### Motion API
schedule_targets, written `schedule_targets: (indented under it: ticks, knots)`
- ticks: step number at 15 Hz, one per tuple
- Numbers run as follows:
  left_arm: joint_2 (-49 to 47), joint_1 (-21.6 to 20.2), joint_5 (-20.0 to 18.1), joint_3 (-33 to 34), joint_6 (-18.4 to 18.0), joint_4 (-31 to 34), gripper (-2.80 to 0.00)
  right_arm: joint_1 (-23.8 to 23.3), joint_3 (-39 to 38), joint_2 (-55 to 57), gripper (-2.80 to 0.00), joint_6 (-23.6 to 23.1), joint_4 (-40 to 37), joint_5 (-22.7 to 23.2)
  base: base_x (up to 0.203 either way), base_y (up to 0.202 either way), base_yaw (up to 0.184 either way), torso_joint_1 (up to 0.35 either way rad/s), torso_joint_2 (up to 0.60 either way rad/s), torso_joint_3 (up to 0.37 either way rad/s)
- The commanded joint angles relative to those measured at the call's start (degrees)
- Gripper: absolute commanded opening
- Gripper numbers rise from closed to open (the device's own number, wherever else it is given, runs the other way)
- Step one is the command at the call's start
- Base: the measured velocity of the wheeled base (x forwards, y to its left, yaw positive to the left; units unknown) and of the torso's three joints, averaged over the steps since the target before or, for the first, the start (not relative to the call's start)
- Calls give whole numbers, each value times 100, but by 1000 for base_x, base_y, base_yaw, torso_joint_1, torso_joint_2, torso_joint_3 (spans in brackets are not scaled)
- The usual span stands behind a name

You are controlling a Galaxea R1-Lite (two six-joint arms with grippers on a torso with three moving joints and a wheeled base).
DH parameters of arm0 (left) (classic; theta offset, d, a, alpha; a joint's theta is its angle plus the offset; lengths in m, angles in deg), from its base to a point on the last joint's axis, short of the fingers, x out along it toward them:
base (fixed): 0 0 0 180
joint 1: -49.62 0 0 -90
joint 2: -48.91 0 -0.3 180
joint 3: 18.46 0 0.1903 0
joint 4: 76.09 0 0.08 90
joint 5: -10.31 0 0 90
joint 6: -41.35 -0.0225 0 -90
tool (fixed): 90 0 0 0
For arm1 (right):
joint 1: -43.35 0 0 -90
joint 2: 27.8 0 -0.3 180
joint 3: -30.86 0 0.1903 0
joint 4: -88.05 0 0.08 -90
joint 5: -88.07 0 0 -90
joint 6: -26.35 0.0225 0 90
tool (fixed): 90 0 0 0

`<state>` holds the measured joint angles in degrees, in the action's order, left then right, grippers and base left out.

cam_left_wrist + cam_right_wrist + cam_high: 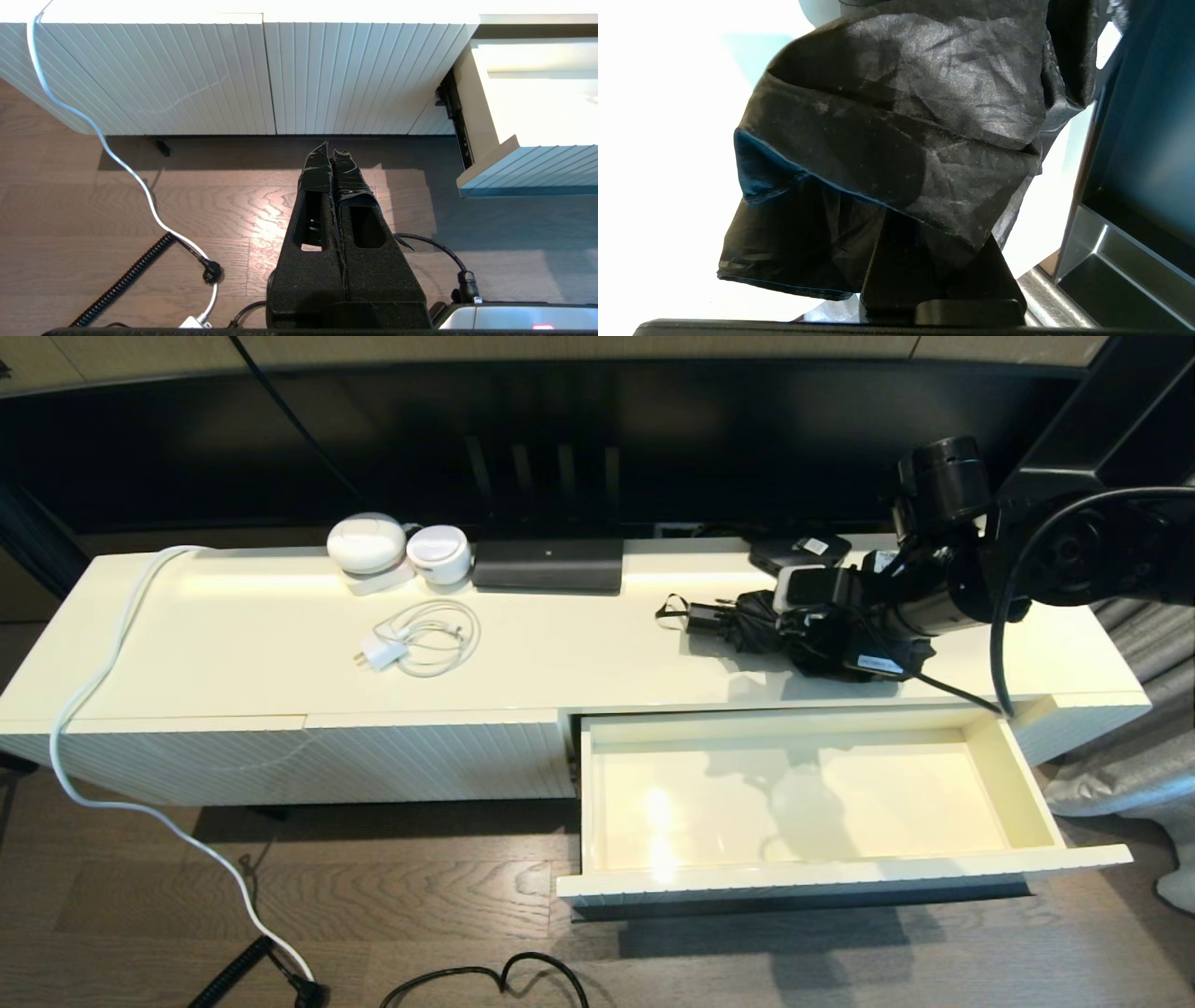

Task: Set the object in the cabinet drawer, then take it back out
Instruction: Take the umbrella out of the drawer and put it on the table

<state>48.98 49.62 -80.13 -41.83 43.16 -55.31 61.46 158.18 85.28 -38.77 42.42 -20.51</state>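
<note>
So the umbrella (738, 623) is lying on the cabinet top (233, 644), right behind the open drawer (1027, 784), handle and wrist loop pointing toward the robot's left. The right gripper (794, 633) is down at the fabric end. In the right wrist view the bunchy fabric (896, 140) is draped all over the fingers, so I honestly can't tell if they're clamped on it or just sitting around it. The drawer is pulled all the way out with nothing inside. The left gripper (332, 154) hangs low over the floor (93, 210) in front of the cabinet, fingers pressed together, holding nothing.
</note>
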Motion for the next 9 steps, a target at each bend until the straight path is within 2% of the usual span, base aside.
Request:
schedule_targets:
  ticks: [1,7,9]
  knots:
    - [-7,-9,0,0,3,4,-280,0,-3,42,0,-28,-15,-5,0,0,0,0,0,0]
    - [-7,-6,0,0,3,1,-280,119,-277,-752,0,83,-421,28,0,0,0,0,0,0]
    - [-7,-3,0,0,3,-2,-280,257,-819,-1434,0,193,-547,35,0,0,0,0,0,0]
